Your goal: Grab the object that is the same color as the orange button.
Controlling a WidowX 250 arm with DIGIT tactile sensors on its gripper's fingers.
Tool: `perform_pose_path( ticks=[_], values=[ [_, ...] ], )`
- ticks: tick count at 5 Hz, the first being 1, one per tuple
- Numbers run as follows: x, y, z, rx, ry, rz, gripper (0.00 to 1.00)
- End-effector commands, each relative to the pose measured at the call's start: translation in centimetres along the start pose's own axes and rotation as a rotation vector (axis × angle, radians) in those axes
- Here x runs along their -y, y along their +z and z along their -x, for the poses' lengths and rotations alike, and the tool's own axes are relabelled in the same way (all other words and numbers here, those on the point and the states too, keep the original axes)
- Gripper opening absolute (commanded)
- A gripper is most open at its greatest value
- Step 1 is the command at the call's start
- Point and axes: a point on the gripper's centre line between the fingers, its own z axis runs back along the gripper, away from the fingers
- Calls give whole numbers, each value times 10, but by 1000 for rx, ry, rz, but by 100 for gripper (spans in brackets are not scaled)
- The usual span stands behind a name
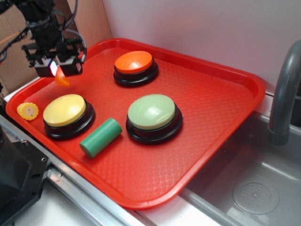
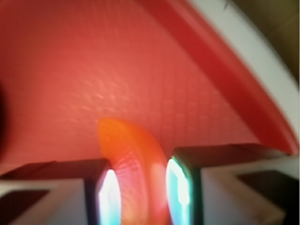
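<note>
A: The orange crescent piece (image 2: 136, 173) sits right between the pads of the gripper (image 2: 139, 197), which is clamped on it. In the wrist view it rises out of the jaws and curves away toward the tray floor, its long axis running forward from the fingertips.

B: Is it off the tray?

A: It looks so. In the exterior view the crescent (image 1: 62, 79) hangs below the gripper (image 1: 55, 70) over the back-left corner of the red tray (image 1: 207, 141), apparently clear of the surface, though I can't be certain.

B: What is nearby?

A: The yellow button (image 1: 66, 113) is nearest, just in front. The corn-like piece (image 1: 28, 110) lies at the tray's left edge. The orange button (image 1: 135, 63) is off to the right, the green cylinder (image 1: 100, 137) and pale green button (image 1: 153, 115) farther out.

B: Anything blocking?

A: Nothing above it; a straight lift seems open.
</note>
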Motion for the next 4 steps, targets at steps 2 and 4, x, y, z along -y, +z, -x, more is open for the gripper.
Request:
perform_pose_path(
  ticks=[2, 4],
  values=[
    [51, 101, 15, 32, -197, 153, 0],
    [69, 102, 30, -52, -274, 175, 0]
  ],
)
